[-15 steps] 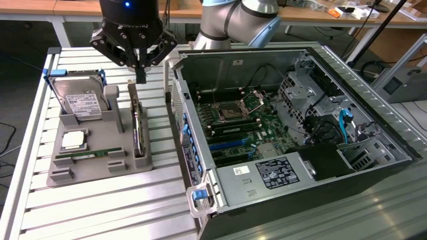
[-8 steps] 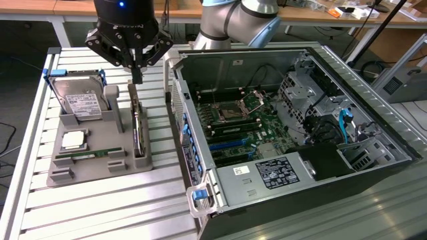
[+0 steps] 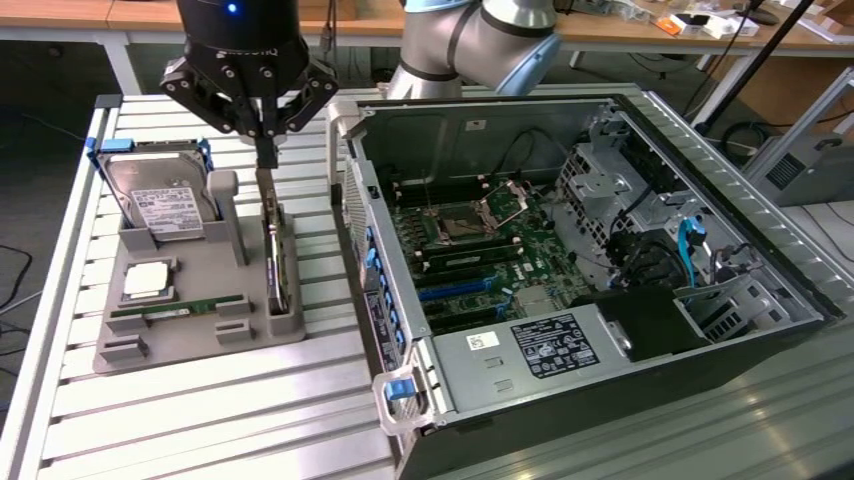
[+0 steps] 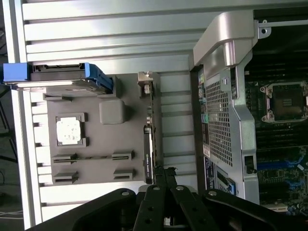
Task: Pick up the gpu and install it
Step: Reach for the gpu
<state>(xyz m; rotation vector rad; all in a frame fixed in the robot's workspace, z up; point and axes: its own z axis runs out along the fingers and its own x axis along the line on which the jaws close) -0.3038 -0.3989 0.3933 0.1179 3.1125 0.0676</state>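
**Closed tool poised over a graphics card standing in its holder**

Exterior view: A black tool [image 3: 267,155] hangs from the robot arm with its two fingers drawn together into a single point. It holds nothing. Directly beneath the tip, the gpu [image 3: 275,250] stands on its long thin edge in a slot of a grey holder [image 3: 187,340]. The holder rests on a slatted metal tabletop [image 3: 200,420]. The tip is well above the card and does not touch it. In the same holder, toward the exterior view's left, are a hard drive [image 3: 158,205] in a blue frame, a square chip [image 3: 147,282] and a narrow green memory stick [image 3: 180,308]. Just beside the holder, on the exterior view's right, an open computer case [image 3: 787,290] lies on its side. Its green circuit board [image 3: 494,240] faces up, with blue card slots [image 3: 454,290].

Wrist view: Looking down past the tool [image 4: 166,174], the fingers meet with no gap. The gpu [image 4: 149,144] shows as a thin dark strip on the edge of the holder [image 4: 96,139] nearest the case [image 4: 221,120]. The fingertips sit close to one end of that strip, slightly to the case side of it.

Judgement: The card has not been picked up. A good grasp probably needs the tool centred squarely over the thin edge. The pads should then press on the flat faces, well clear of the metal end bracket. The pull should go straight up along the slot, so the card does not bind or tip the holder.
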